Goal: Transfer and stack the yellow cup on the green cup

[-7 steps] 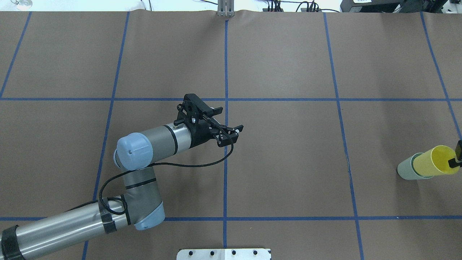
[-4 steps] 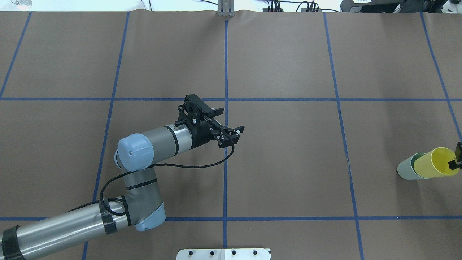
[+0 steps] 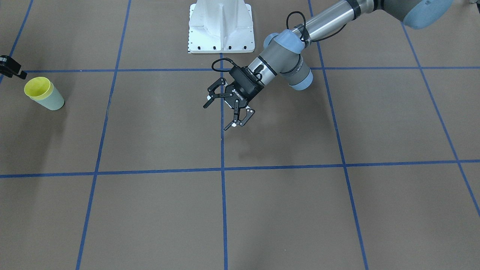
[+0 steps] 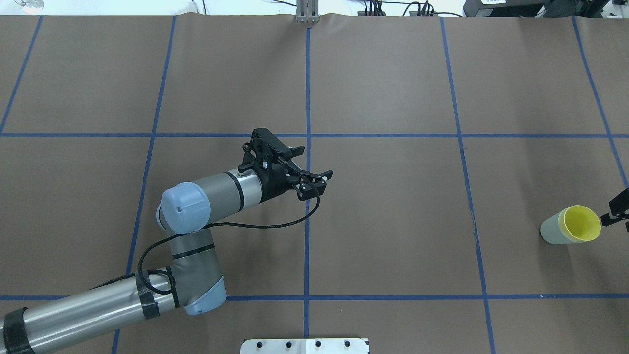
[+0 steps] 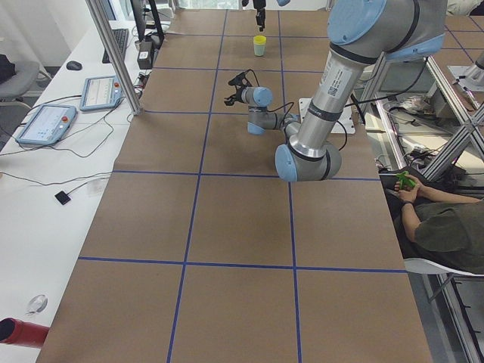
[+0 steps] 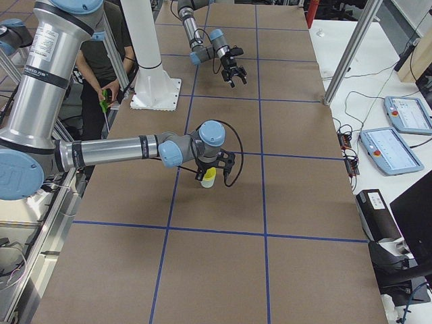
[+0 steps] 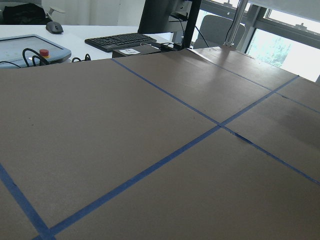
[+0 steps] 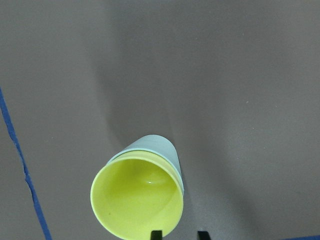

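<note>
The yellow cup (image 4: pixel 582 223) sits nested inside the green cup (image 4: pixel 550 231), upright at the table's far right. The stack also shows in the front view, yellow cup (image 3: pixel 36 87) in green cup (image 3: pixel 54 102), and from above in the right wrist view, yellow cup (image 8: pixel 135 200) in green cup (image 8: pixel 160 147). My right gripper (image 4: pixel 614 216) is open and apart from the rim, just above and beside it; its fingertips (image 8: pixel 156 235) show at the wrist view's bottom edge. My left gripper (image 4: pixel 315 160) is open and empty above the table's middle.
The brown table is marked by blue tape lines (image 4: pixel 307 221). The white robot base (image 3: pixel 221 26) stands at my near edge. A seated person (image 5: pixel 439 219) is beside the table. Tablets and a keyboard (image 7: pixel 122 41) lie on the side desk.
The yellow cup has gone from tilted and part-way out to upright and fully seated in the green cup. My right gripper has let go. The left arm has barely moved.
</note>
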